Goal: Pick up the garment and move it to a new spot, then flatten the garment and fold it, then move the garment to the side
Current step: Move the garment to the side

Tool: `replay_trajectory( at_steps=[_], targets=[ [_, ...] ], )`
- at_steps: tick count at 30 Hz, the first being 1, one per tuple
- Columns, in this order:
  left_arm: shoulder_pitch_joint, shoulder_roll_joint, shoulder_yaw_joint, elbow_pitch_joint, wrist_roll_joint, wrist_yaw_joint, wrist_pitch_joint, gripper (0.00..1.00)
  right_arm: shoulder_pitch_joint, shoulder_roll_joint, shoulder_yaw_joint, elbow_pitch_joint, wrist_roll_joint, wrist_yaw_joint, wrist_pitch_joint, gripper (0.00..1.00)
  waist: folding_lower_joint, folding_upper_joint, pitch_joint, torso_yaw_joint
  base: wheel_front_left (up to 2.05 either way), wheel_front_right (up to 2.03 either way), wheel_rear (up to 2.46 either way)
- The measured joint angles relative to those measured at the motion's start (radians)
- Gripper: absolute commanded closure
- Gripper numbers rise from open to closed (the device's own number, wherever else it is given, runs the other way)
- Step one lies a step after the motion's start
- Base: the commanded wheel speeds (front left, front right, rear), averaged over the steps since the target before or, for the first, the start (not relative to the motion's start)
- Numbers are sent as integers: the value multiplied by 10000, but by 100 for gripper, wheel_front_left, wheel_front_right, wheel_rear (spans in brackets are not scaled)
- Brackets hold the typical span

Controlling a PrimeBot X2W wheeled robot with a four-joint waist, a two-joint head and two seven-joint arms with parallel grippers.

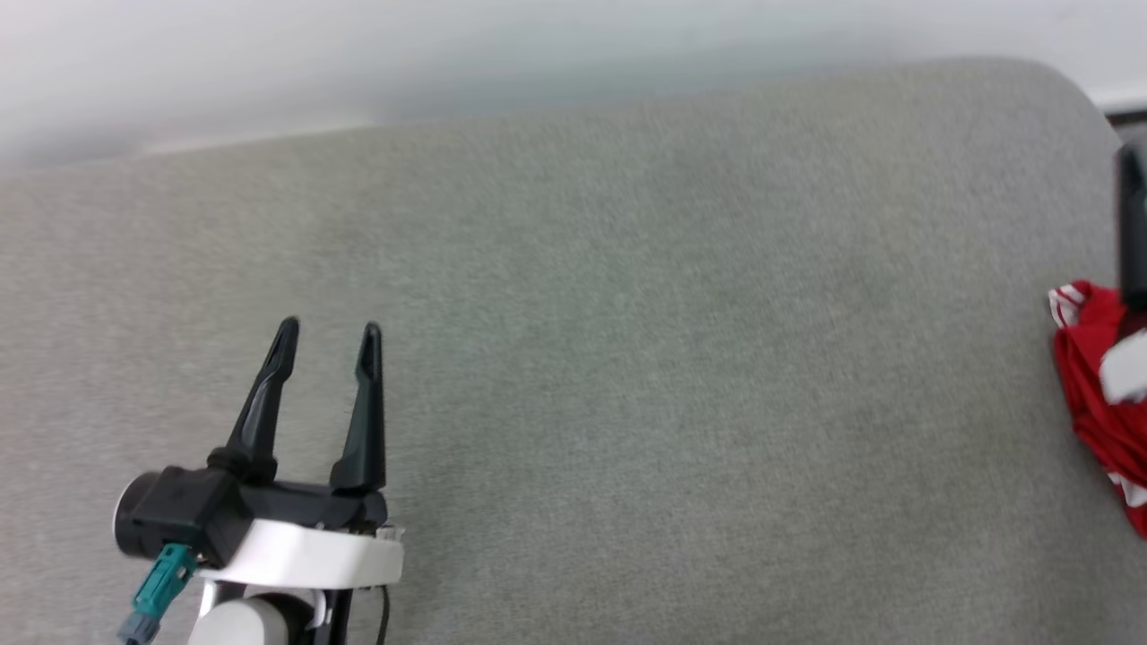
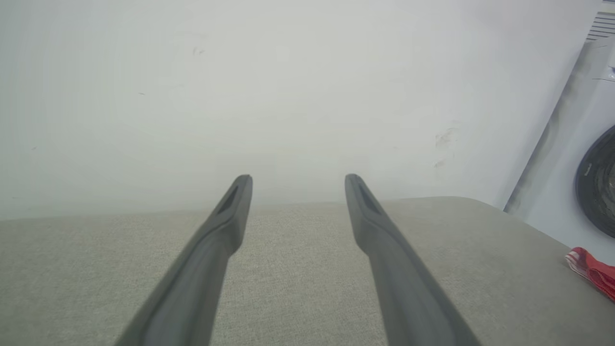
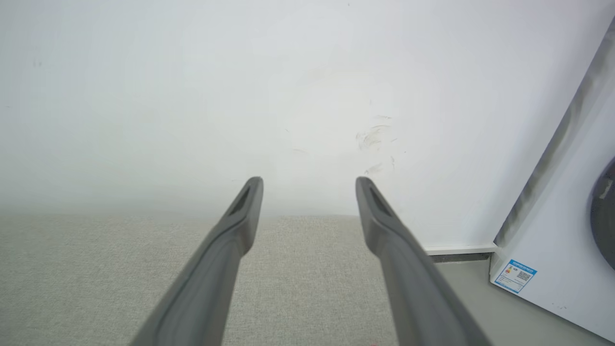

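Lying bunched at the right end of the grey fabric-covered bench (image 1: 573,358), the garment (image 1: 1089,376) shows as creased red cloth with striped trim, most of it cut off by the head view's edge. The left wrist view catches a strip of it (image 2: 593,273) close to the bench's rim. Whether it is folded cannot be told from so little.

The left gripper (image 1: 329,330) hovers over bare fabric well apart from the cloth, its fingers spread and holding nothing. The right gripper (image 3: 310,185) has its fingers parted too, empty, pointing toward the wall (image 3: 240,96). One dark finger (image 1: 1131,224), likely its own, stands at the head view's right edge just above the red cloth.

The edge looks like the main risk. The cloth sits so near the rim that a passing finger could snag a crease and drag it down to the floor (image 3: 471,293). A pinch on such a heap would probably catch a single layer, leaving the rest to trail and twist. With the garment half out of the head camera's sight, any reach toward it would be poorly watched.

Counted: one garment, one bench, one washing machine (image 2: 598,182), two grippers, two fingers on each.
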Motion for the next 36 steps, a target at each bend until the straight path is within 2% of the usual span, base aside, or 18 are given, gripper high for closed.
replay_trajectory(
  at_steps=[5, 10, 22, 31, 36],
  targets=[
    [419, -35, 186, 148, 194, -2, 2, 0, 1241, 729, 280, -648, 102, 0, -671, 0, -1, 0, -614, 344, 0, 0, 0],
    [751, -94, 382, 554, 437, 67, 2, 0, 2332, 1124, 713, -966, -280, 0, -1202, 0, 0, 0, -993, 646, 0, 0, 0],
    [1086, -251, 721, 1097, 454, 307, 2, 0, 3676, 2155, 945, -525, -286, -2, -2174, 0, 0, 0, -1502, 1017, 0, 0, 0],
    [1139, -288, 700, 1162, 176, 171, 2, 0, 3791, 2424, 1170, -159, -543, -2, -2441, 0, 1, 0, -1549, 1034, 0, 0, 0],
    [1174, -297, 690, 1057, 198, 119, 2, 0, 3779, 2518, 871, -52, -924, -2, -2508, 0, 1, 0, -1554, 1023, 0, 0, 0]
  ],
)
